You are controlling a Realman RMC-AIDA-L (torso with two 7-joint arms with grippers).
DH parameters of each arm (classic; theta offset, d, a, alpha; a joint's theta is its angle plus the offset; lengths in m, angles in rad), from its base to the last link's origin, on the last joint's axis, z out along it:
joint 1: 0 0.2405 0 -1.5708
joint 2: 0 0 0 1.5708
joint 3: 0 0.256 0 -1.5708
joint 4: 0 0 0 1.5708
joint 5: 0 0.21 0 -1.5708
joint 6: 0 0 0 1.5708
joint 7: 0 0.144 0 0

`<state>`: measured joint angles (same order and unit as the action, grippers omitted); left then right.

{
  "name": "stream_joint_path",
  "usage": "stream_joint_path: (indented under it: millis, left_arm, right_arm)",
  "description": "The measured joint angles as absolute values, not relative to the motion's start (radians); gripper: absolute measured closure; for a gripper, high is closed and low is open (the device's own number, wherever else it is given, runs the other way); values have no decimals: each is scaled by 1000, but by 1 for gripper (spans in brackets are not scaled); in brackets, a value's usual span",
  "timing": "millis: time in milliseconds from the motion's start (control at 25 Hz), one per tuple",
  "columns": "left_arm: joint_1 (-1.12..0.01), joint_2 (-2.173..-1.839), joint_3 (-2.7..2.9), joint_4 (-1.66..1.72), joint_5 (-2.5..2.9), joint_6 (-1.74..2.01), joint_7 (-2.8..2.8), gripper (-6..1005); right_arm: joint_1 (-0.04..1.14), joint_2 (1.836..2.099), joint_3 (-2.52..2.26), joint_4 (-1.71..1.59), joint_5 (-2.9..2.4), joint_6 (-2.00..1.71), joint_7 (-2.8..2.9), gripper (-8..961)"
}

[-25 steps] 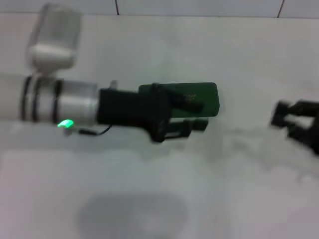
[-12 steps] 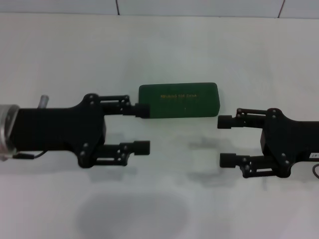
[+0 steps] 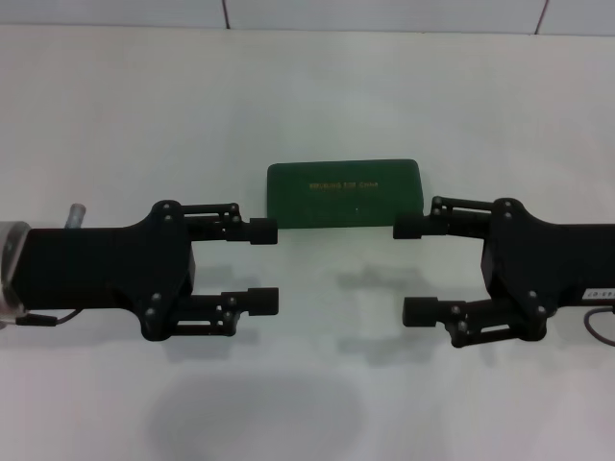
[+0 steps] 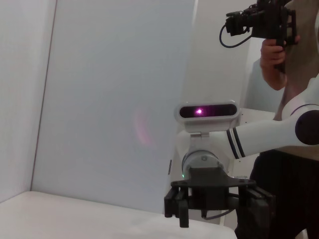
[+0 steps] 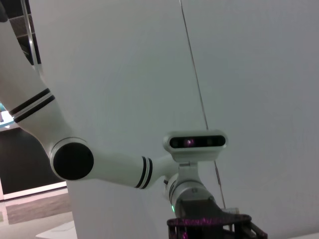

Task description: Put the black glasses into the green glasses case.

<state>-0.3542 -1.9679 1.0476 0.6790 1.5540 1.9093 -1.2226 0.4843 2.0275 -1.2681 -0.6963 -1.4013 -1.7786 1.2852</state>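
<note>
Looking down from the head camera, I count one green glasses case [image 3: 345, 193] and two claws over the white desk [image 3: 307, 86]. The case lies shut, lid up with its gold lettering showing, a little toward twelve o'clock from the middle of the view. I see no black glasses anywhere, so I cannot say where they are.

My left claw [image 3: 263, 266] reaches in from nine o'clock with its two fingers spread wide and holding nothing. Its upper fingertip [image 3: 262, 231] sits just beside the case's near left corner; I cannot tell whether it touches. My right claw [image 3: 413, 270] comes in from three o'clock, also spread wide and empty, its upper fingertip [image 3: 407, 227] close by the case's near right corner. The two claws face each other, tips apart, with the bare desk between them, at six o'clock from the case.

From the left wrist camera I see the right claw [image 4: 219, 205] head-on, fingers apart, and behind it one person [image 4: 294, 64] holding up a camera [image 4: 259, 20]. The right wrist camera shows the left arm [image 5: 107, 167] and its wrist camera [image 5: 195, 142].
</note>
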Motion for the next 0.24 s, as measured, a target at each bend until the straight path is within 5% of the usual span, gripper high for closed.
stream_joint_path:
  millis: [240]
  left_arm:
    - [-354, -1969, 1048, 678, 1554, 1903, -1222, 333]
  right_arm:
    - [495, 2028, -1273, -689, -1392, -1774, 1285, 137]
